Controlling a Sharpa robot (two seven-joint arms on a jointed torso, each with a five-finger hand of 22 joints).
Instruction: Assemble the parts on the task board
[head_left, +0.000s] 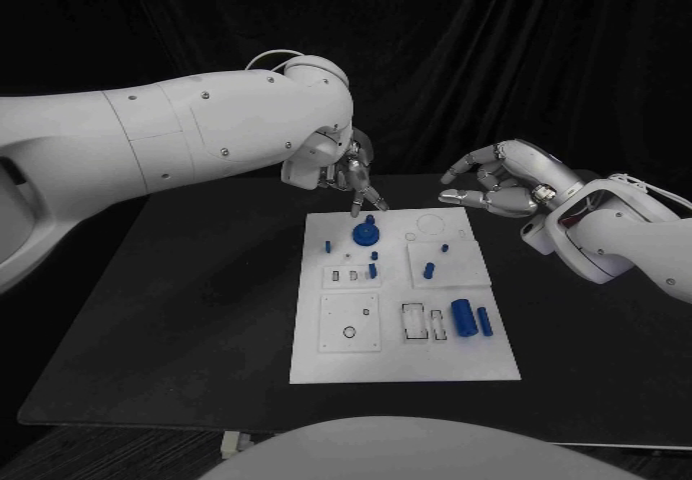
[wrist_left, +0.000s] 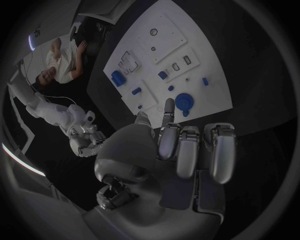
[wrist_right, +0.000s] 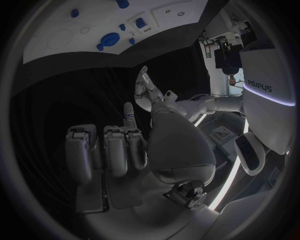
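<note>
The white task board (head_left: 404, 345) lies in the middle of the black table. A round blue part (head_left: 366, 235) stands near its far edge, with small blue pegs (head_left: 374, 263) just in front of it. A larger blue cylinder (head_left: 463, 317) and a slim blue pin (head_left: 485, 320) lie at the board's right side. My left hand (head_left: 339, 165) hovers over the far left corner of the board, one finger pointing down beside the round part, holding nothing. My right hand (head_left: 498, 182) hangs above the far right corner, fingers loosely bent and apart, holding nothing. The left wrist view shows the board (wrist_left: 187, 50) beyond the left hand (wrist_left: 181, 150).
The board carries square plates with slots and holes (head_left: 349, 322). Bare black table (head_left: 188, 320) surrounds the board on every side. In the right wrist view the board (wrist_right: 56, 37) lies beyond my right hand (wrist_right: 125, 150), with the left hand (wrist_right: 147, 90) opposite.
</note>
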